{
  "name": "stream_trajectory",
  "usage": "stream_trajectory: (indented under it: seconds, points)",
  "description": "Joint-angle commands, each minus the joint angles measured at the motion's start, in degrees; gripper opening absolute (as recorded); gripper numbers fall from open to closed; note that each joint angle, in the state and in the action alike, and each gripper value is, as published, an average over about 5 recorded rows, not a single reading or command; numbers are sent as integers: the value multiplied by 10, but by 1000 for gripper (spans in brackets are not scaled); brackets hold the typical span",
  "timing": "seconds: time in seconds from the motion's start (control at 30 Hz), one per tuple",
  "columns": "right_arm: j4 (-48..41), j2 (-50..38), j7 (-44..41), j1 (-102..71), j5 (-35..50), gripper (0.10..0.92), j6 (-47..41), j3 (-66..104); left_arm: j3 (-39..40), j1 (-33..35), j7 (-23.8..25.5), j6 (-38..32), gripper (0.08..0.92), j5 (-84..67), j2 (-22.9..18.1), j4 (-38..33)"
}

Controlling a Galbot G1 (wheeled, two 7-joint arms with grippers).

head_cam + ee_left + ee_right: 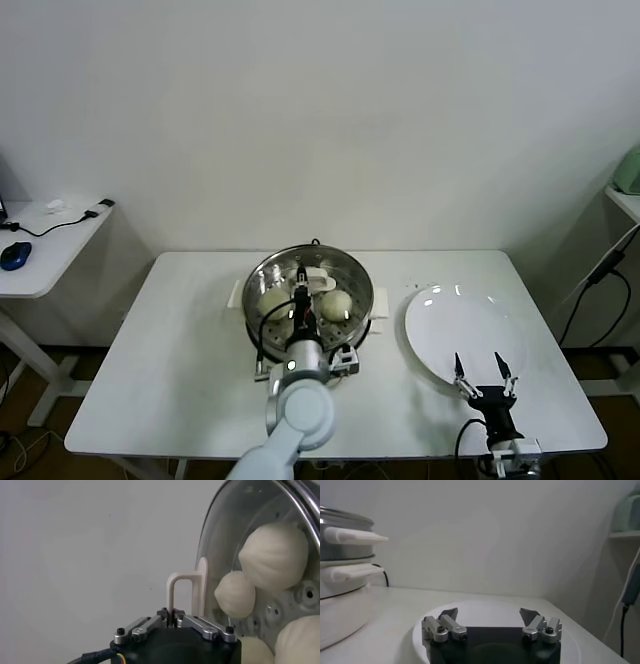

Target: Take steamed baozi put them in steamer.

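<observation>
Steamed baozi [338, 303]: head view, lying inside the steamer [310, 288] at mid-counter [180, 380]. Left gripper [300, 293] reaches over the near rim, jaws together on the glass lid's white handle [316, 275]. White plate [465, 333] just beside the steamer; right gripper [483, 372] at its near edge.
Left wrist view: jaws pinch the handle [187, 592]; lid [225, 540] tilted, buns [274, 555] seen through it.
Right wrist view: right gripper [490, 617] jaws apart over the plate [480, 611]; steamer [342, 545] off to one side.
</observation>
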Motion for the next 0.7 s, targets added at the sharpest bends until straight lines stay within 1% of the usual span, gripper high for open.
stream_trajectory:
  seconds: [0.03, 0.23, 0.3, 0.37, 0.47, 0.53, 0.6, 0.7]
  points:
    - [8, -1, -9, -2, -1, 823, -7, 0, 4, 4, 12, 21, 194, -20, 13, -25]
    - [16, -5, -13, -2, 1, 823, -21, -1, 18, 18, 39, 22, 364, -62, 34, -99]
    - [17, -5, -13, -1, 1, 823, -25, -1, 21, 25, 39, 19, 416, -90, 41, -127]
    - [19, -5, -13, -1, 2, 823, -29, -3, 22, 32, 28, 8, 477, -130, 49, -155]
    - [21, -5, -7, -3, 5, 823, -32, -5, 11, 44, -15, -28, 563, -241, 63, -197]
    - [24, -6, 0, -5, 12, 823, -34, -8, -13, 56, -51, -72, 624, -353, 74, -219]
    - [29, -7, 5, -8, 20, 823, -36, -9, -52, 70, -83, -127, 676, -470, 87, -233]
    - [36, -9, 6, -11, 31, 823, -32, -6, -132, 99, -135, -210, 759, -668, 106, -248]
